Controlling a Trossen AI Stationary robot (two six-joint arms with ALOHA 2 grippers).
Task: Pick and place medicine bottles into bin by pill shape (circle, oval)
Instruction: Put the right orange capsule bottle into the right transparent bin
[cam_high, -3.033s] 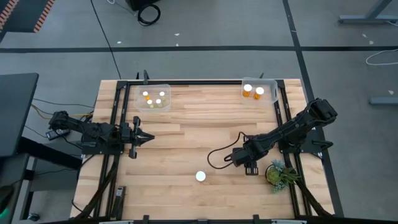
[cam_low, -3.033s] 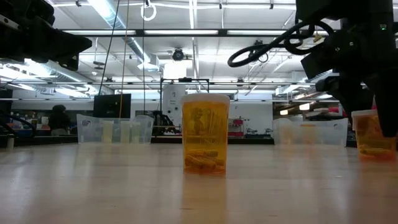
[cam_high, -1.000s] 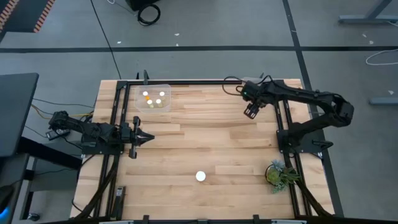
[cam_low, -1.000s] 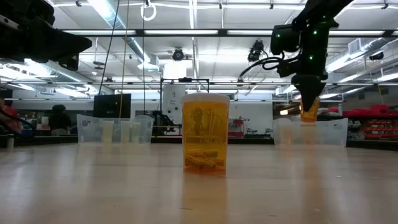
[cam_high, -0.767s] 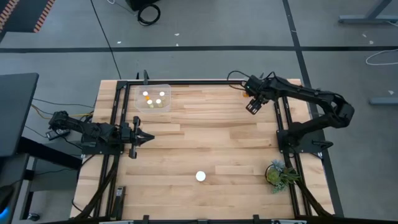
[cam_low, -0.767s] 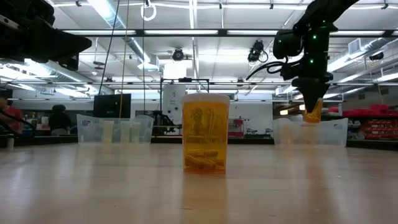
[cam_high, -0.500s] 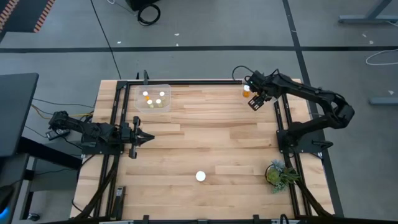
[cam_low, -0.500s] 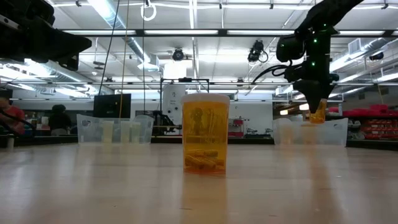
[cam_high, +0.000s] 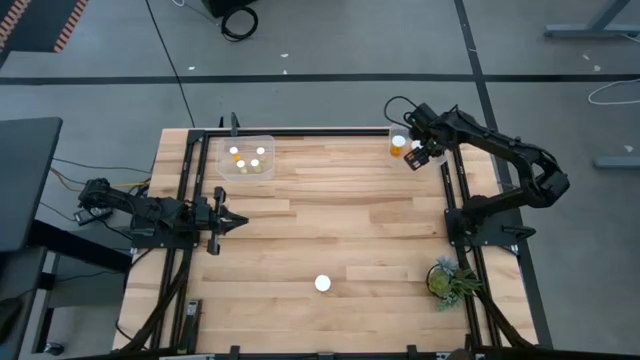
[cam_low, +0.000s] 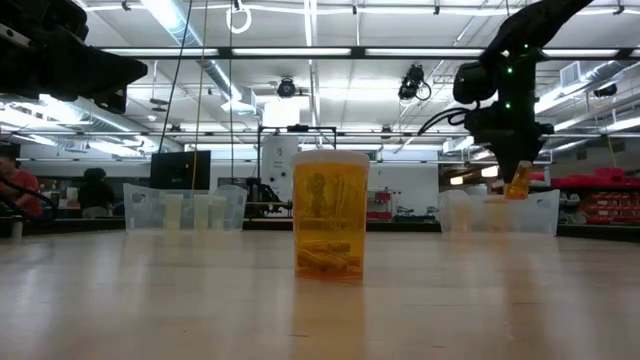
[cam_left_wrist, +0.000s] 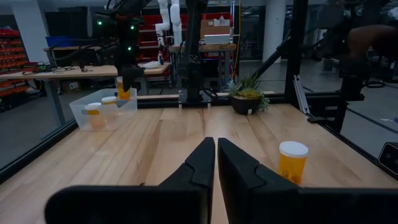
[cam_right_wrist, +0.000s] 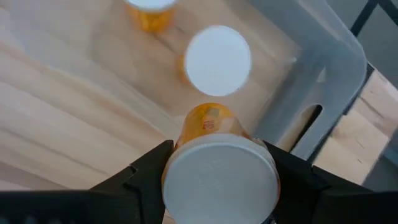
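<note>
My right gripper (cam_high: 421, 156) is shut on an orange medicine bottle (cam_low: 517, 183) with a white cap (cam_right_wrist: 219, 180), above the clear bin (cam_high: 432, 133) at the far right corner. Two bottles stand in that bin; both show their caps (cam_right_wrist: 217, 60) in the right wrist view. Another bottle (cam_high: 322, 283) stands upright on its base at the table's near middle, and also shows in the low view (cam_low: 330, 213) and the left wrist view (cam_left_wrist: 292, 162). My left gripper (cam_high: 240, 222) is shut and empty at the table's left. My right gripper pinches the bottle's cap end (cam_right_wrist: 186, 149) between its two fingers (cam_right_wrist: 146, 169), one on each side. The fingers come from above, pointing down. The bottle hangs below them, slightly tilted, lifted clear over the bin.
A second clear bin (cam_high: 245, 157) with several bottles stands at the far left. A small green plant (cam_high: 450, 280) sits at the near right. Black frame rails (cam_high: 455, 200) run along the table's sides. Bare wood lies across the middle.
My right gripper has carried the bottle toward the table's far right corner, from the table's near right part to above the right bin. The bottle stays lifted and has tipped slightly.
</note>
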